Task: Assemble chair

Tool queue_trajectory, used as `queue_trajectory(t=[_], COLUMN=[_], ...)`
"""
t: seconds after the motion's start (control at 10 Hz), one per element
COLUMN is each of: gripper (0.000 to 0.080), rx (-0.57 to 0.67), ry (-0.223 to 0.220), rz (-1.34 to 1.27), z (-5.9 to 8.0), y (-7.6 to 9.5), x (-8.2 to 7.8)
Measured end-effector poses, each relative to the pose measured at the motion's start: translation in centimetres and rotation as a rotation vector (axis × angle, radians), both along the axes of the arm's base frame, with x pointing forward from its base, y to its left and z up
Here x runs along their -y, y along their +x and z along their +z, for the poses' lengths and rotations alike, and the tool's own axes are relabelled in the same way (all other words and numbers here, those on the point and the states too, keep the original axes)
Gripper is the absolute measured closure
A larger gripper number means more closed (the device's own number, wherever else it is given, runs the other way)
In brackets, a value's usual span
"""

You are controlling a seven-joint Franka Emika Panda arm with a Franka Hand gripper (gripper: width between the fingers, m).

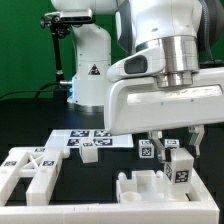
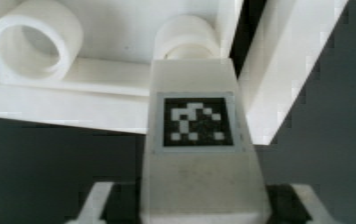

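- One low white slotted panel [image 1: 140, 190] of the chair lies nearest, at the front edge of the dark table [image 1: 100, 172], with upright ridges along its top.
- On the exterior view's left, about as near, the cross-braced frame [image 1: 30, 168] lies flat, its X-shaped brace facing up.
- Just behind the panel, the gripper [image 1: 181, 150] hangs straight down from the arm's big white wrist.
- Its jaws pinch a white tagged block [image 1: 181, 168] between them, one finger on each side.
- The block stands upright with its black-and-white tag facing the front.
- Its lower end is right at the panel's back edge; I cannot tell whether the two touch.
- In the wrist view the same block [image 2: 196, 150] fills the gap between the dark fingers [image 2: 100, 205]. Past its tip lies a white part with a round hole [image 2: 42, 50].
- Just beside the gripper, on the exterior view's left, stands another tagged piece [image 1: 146, 152].
- Farther back and to the left, a small tagged block [image 1: 88, 153] sits alone on the table.
- Behind it the marker board [image 1: 95, 137] lies flat, covered in tags.
- Farthest off, the arm's base [image 1: 92, 70] rises against the green background.
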State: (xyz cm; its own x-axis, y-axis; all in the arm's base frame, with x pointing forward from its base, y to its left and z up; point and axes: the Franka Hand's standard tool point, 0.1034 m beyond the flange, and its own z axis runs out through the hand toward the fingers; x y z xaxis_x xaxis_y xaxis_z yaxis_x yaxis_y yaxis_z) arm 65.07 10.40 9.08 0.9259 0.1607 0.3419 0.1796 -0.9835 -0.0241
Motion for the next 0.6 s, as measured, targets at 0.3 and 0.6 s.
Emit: queue_trajectory(t=[0.3, 0.6], gripper=[0.0515, 0.0191], rx=[0.049, 0.049], ry=[0.003, 0.003], rz=[-0.002, -0.002], z=[-0.01, -0.02], y=[-0.02, -0.02], x=[-0.28, -0.28])
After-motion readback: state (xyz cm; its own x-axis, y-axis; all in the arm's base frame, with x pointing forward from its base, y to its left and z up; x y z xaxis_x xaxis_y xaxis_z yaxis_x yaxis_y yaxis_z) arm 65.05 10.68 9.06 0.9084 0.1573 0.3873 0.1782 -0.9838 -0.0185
